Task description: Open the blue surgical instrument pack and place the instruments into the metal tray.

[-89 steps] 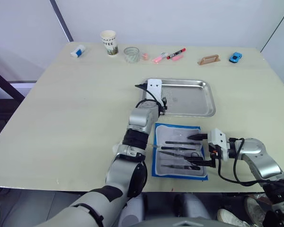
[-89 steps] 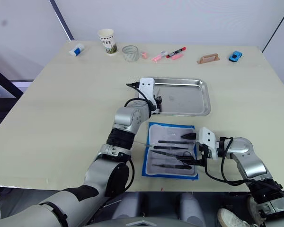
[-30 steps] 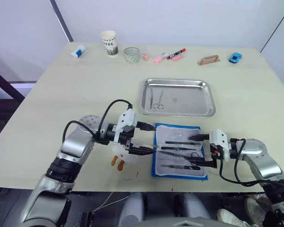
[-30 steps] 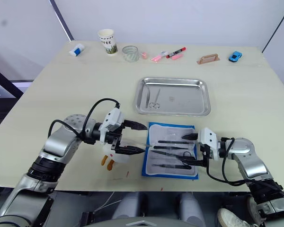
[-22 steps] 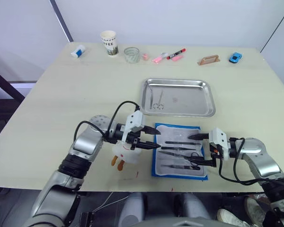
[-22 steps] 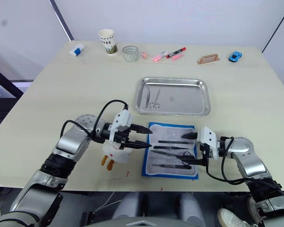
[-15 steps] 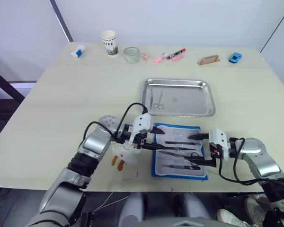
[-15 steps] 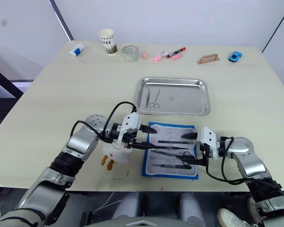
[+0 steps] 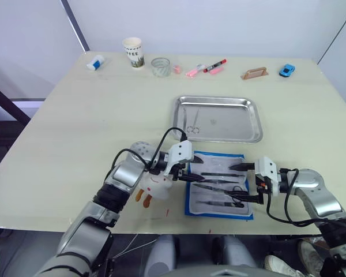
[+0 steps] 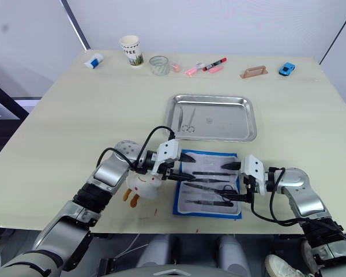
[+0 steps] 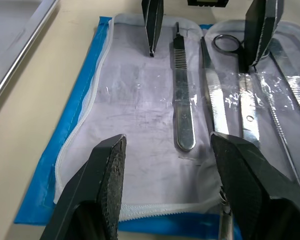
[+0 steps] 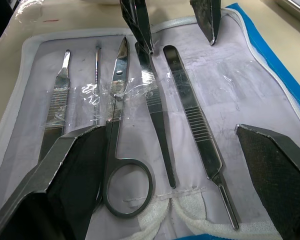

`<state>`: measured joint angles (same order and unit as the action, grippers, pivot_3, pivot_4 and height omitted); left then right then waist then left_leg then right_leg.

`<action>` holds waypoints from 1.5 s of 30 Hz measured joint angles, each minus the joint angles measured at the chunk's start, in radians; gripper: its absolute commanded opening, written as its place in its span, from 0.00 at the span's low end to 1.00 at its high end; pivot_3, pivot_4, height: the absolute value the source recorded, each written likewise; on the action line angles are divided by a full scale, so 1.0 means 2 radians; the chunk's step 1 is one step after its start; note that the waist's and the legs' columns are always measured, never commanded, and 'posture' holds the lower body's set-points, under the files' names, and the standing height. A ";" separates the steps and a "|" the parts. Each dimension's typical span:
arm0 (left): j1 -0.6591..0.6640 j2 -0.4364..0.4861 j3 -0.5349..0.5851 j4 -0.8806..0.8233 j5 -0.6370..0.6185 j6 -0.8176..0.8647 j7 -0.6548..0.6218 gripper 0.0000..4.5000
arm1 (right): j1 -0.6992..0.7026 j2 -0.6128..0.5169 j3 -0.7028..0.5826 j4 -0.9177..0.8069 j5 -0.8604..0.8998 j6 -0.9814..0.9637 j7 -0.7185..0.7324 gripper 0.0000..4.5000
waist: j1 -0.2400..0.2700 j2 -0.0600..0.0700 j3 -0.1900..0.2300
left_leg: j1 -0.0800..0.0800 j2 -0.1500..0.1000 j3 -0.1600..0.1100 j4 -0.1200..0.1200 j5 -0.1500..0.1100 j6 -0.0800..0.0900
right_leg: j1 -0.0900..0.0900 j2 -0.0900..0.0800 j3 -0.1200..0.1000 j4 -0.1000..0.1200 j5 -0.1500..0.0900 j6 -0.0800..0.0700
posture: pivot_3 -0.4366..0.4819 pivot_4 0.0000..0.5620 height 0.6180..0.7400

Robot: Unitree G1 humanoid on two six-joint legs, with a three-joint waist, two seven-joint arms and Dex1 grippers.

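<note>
the flat bright-blue fabric instrument pack (image 9: pixel 219 184) lies open near the front edge of the pale wooden bench (image 9: pixel 92 115), its whitish clear-pocket lining up, with slim silver instruments (image 12: pixel 155 110) in a row under the plastic. the right pincer (image 9: pixel 246 183) sits at the pack's right side, black fingers wide apart, one over each end of the row, gripping nothing. the left pincer (image 9: pixel 194 168) reaches in from the pack's left side, fingers also apart over the lining, empty. just left of the pack, under the left wrist, lies a white chicken-shaped soft toy with orange feet (image 9: pixel 150 187).

the right wrist view separates a ring-handled pair of scissors (image 12: pixel 121 150), a ridged-handle scalpel (image 12: pixel 195 125) and forceps, all still in their pockets; the head views show these as dark lines.

behind the pack, apart from it, the shallow shiny steel tray (image 9: pixel 242 107) holds one small pair of scissors (image 9: pixel 194 122) and another slim instrument at its left end.

along the far edge: a paper cup (image 9: pixel 132 52), a clear glass (image 9: pixel 160 66), pink and red markers (image 9: pixel 205 68), a blue toy car (image 9: pixel 286 70).
</note>
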<state>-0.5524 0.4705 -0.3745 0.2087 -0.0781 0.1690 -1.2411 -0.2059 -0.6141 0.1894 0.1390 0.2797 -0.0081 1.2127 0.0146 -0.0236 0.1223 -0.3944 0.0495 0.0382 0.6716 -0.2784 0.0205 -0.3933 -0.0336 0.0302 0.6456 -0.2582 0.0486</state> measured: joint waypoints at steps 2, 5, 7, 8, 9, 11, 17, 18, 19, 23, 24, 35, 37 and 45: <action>-0.001 -0.002 -0.003 0.000 0.003 -0.002 0.000 0.33 | 0.001 0.000 0.000 -0.001 0.000 0.000 -0.001 1.00 | 0.000 0.000 0.000 | 0.000 0.000 0.000 0.000 0.000 0.000 | 0.000 0.000 0.000 0.000 0.000 0.000 | 0.48 0.27 1.00; -0.001 -0.004 -0.008 0.000 0.005 -0.004 -0.001 0.28 | 0.001 0.000 0.000 -0.002 0.000 0.001 -0.001 1.00 | 0.000 0.000 0.000 | 0.000 0.000 0.000 0.000 0.000 0.000 | 0.000 0.000 0.000 0.000 0.000 0.000 | 0.48 0.27 1.00; -0.001 -0.004 -0.010 0.000 0.008 -0.006 -0.003 0.28 | 0.001 0.000 0.000 -0.002 0.000 0.001 -0.002 1.00 | 0.000 0.000 0.000 | 0.000 0.000 0.000 0.000 0.000 0.000 | 0.000 0.000 0.000 0.000 0.000 0.000 | 0.48 0.27 1.00; -0.002 -0.004 -0.010 0.000 0.009 -0.008 -0.004 0.28 | 0.001 0.000 0.000 -0.002 0.000 0.001 -0.002 1.00 | 0.000 0.000 0.000 | 0.000 0.000 0.000 0.000 0.000 0.000 | 0.000 0.000 0.000 0.000 0.000 0.000 | 0.48 0.27 1.00; -0.003 -0.004 -0.011 0.000 0.009 -0.008 -0.004 0.28 | 0.002 0.000 0.000 -0.002 0.000 0.001 -0.002 1.00 | 0.000 0.000 0.000 | 0.000 0.000 0.000 0.000 0.000 0.000 | 0.000 0.000 0.000 0.000 0.000 0.000 | 0.48 0.27 1.00; -0.003 -0.004 -0.011 0.000 0.010 -0.010 -0.004 0.28 | 0.002 0.000 0.000 -0.002 0.000 0.001 -0.002 1.00 | 0.000 0.000 0.000 | 0.000 0.000 0.000 0.000 0.000 0.000 | 0.000 0.000 0.000 0.000 0.000 0.000 | 0.48 0.27 1.00; -0.013 -0.007 -0.017 0.009 0.022 -0.023 -0.005 0.28 | 0.002 0.000 -0.001 -0.003 0.000 0.002 -0.002 1.00 | 0.000 0.000 0.000 | 0.000 0.000 0.000 0.000 0.000 0.000 | 0.000 0.000 0.000 0.000 0.000 0.000 | 0.48 0.27 1.00; -0.013 -0.008 -0.018 0.010 0.023 -0.023 -0.006 0.28 | 0.002 0.000 -0.001 -0.003 0.000 0.002 -0.002 1.00 | 0.000 0.000 0.000 | 0.000 0.000 0.000 0.000 0.000 0.000 | 0.000 0.000 0.000 0.000 0.000 0.000 | 0.48 0.27 1.00; -0.014 -0.009 -0.019 0.010 0.024 -0.024 -0.006 0.28 | 0.002 0.000 0.000 -0.003 0.000 0.002 -0.002 1.00 | 0.000 0.000 0.000 | 0.000 0.000 0.000 0.000 0.000 0.000 | 0.000 0.000 0.000 0.000 0.000 0.000 | 0.48 0.27 1.00; -0.016 -0.011 -0.020 0.012 0.028 -0.025 -0.009 0.28 | 0.002 0.000 -0.001 -0.003 0.000 0.002 -0.002 1.00 | 0.000 0.000 0.000 | 0.000 0.000 0.000 0.000 0.000 0.000 | 0.000 0.000 0.000 0.000 0.000 0.000 | 0.48 0.27 1.00; -0.016 -0.012 -0.020 0.013 0.029 -0.026 -0.009 0.28 | 0.002 0.000 -0.001 -0.004 0.000 0.002 -0.003 1.00 | 0.000 0.000 0.000 | 0.000 0.000 0.000 0.000 0.000 0.000 | 0.000 0.000 0.000 0.000 0.000 0.000 | 0.48 0.27 1.00; -0.024 -0.016 -0.030 0.022 0.040 -0.038 -0.011 0.01 | 0.006 -0.001 -0.001 -0.007 0.000 0.004 -0.006 1.00 | 0.001 0.000 0.000 | 0.000 0.000 0.000 0.000 0.000 0.000 | 0.001 0.000 0.000 0.000 0.000 0.000 | 0.48 0.27 1.00; -0.024 -0.017 -0.031 0.022 0.040 -0.037 -0.010 0.01 | 0.006 -0.001 -0.001 -0.007 0.000 0.004 -0.007 1.00 | 0.001 0.000 0.000 | 0.001 0.000 0.000 0.000 0.000 0.000 | 0.001 0.000 0.000 0.000 0.000 0.000 | 0.48 0.27 1.00; -0.025 -0.011 -0.033 0.001 0.042 -0.010 -0.010 0.01 | 0.005 -0.001 0.000 -0.008 0.000 0.004 -0.008 1.00 | 0.000 0.000 -0.001 | 0.001 0.000 0.000 0.000 0.000 0.000 | 0.001 0.000 0.000 0.000 0.000 0.000 | 0.48 0.27 1.00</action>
<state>-0.6025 0.4485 -0.4397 0.2111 0.0065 0.1489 -1.2611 -0.1951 -0.6160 0.1896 0.1231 0.2796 0.0003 1.1974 0.0144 -0.0230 0.1213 -0.3933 0.0493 0.0376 0.6715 -0.2784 0.0205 -0.3917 -0.0336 0.0300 0.6453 -0.2582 0.0486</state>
